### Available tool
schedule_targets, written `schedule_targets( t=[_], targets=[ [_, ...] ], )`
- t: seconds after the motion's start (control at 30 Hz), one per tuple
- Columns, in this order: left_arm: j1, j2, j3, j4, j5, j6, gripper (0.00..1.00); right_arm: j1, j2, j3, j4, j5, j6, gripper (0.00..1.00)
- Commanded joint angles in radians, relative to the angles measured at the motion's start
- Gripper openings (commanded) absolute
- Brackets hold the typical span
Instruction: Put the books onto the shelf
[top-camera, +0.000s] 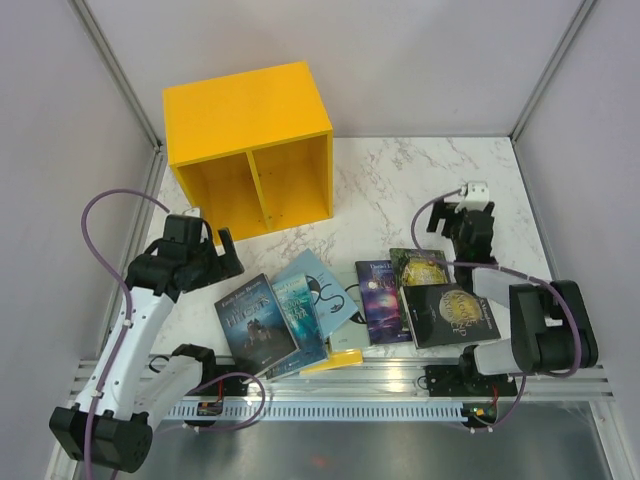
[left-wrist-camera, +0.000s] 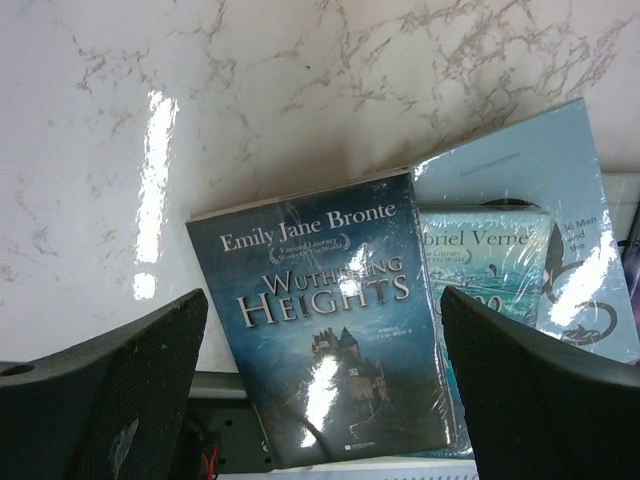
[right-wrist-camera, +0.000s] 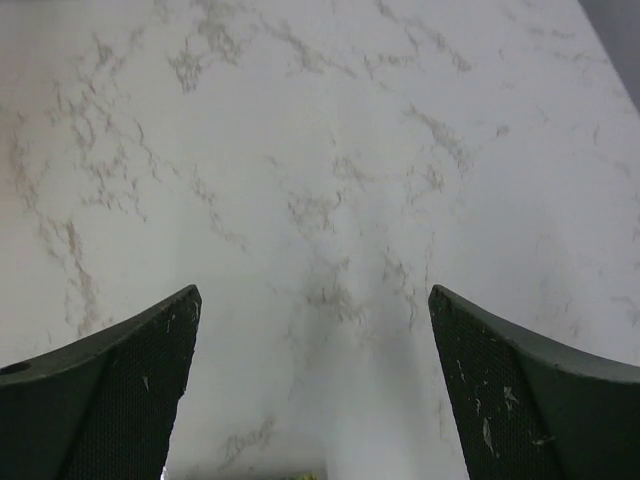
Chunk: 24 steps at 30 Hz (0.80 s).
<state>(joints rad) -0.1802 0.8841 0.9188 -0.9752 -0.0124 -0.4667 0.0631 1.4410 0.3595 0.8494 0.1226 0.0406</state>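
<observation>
White marble-look worktop (top-camera: 400, 180) between pale grey walls (top-camera: 60, 120): the left fingers (left-wrist-camera: 110, 400), spread wide and empty, hover over the Wuthering Heights paperback (left-wrist-camera: 330, 320), with the other books (top-camera: 445, 312) fanned to their right. The right fingers (right-wrist-camera: 100, 400), equally wide and empty, face marble. The yellow shelf (top-camera: 250, 150) stands beyond the left fingers.

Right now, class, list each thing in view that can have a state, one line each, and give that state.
shelf, standing with its openings facing the arms, both compartments empty.
books, lying flat, some overlapping, none shelved.
left tool, open, holding nothing.
right tool, open, holding nothing.
</observation>
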Motion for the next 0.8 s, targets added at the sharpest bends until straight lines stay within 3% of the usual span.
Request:
schedule_targets(
  t=[0.0, 0.07, 0.2, 0.23, 0.27, 0.33, 0.43, 0.47, 0.53, 0.57, 0.6, 0.77],
  targets=[
    [-0.001, -0.004, 0.035, -0.071, -0.04, -0.061, 1.0, 0.006, -0.117, 0.289, -0.505, 0.069, 0.044, 0.98],
    [-0.001, 0.013, 0.037, -0.095, -0.054, -0.087, 1.0, 0.006, -0.183, 0.419, -0.71, 0.033, 0.108, 0.98],
    [-0.001, 0.039, 0.034, -0.138, -0.083, -0.154, 1.0, 0.036, -0.329, 0.536, -0.843, -0.174, 0.301, 0.98],
    [-0.001, 0.042, 0.034, -0.145, -0.096, -0.171, 1.0, 0.038, -0.377, 0.538, -0.831, -0.287, 0.353, 0.98],
    [0.001, 0.047, 0.032, -0.151, -0.09, -0.19, 1.0, 0.037, -0.393, 0.518, -0.801, -0.341, 0.537, 0.98],
    [0.001, 0.064, 0.028, -0.146, -0.054, -0.207, 1.0, 0.035, -0.399, 0.471, -0.732, -0.426, 0.75, 0.98],
    [0.024, 0.111, 0.012, -0.145, -0.014, -0.233, 1.0, 0.07, -0.3, 0.328, -0.439, -0.569, 1.117, 0.98],
    [0.051, 0.113, -0.004, -0.14, -0.005, -0.236, 1.0, 0.108, -0.271, 0.335, -0.399, -0.583, 1.133, 0.98],
    [0.086, 0.108, -0.027, -0.111, 0.008, -0.23, 1.0, 0.294, -0.211, 0.457, -0.606, -0.504, 0.91, 0.98],
    [0.128, 0.108, -0.049, -0.103, 0.034, -0.219, 1.0, 0.369, -0.182, 0.602, -0.786, -0.409, 0.828, 0.98],
    [0.149, 0.107, -0.061, -0.097, 0.046, -0.214, 1.0, 0.495, -0.113, 0.663, -0.838, -0.388, 0.762, 0.98],
    [0.217, 0.113, -0.106, -0.072, 0.088, -0.246, 1.0, 0.708, 0.116, 0.91, -0.984, -0.41, 0.722, 0.95]
  ],
)
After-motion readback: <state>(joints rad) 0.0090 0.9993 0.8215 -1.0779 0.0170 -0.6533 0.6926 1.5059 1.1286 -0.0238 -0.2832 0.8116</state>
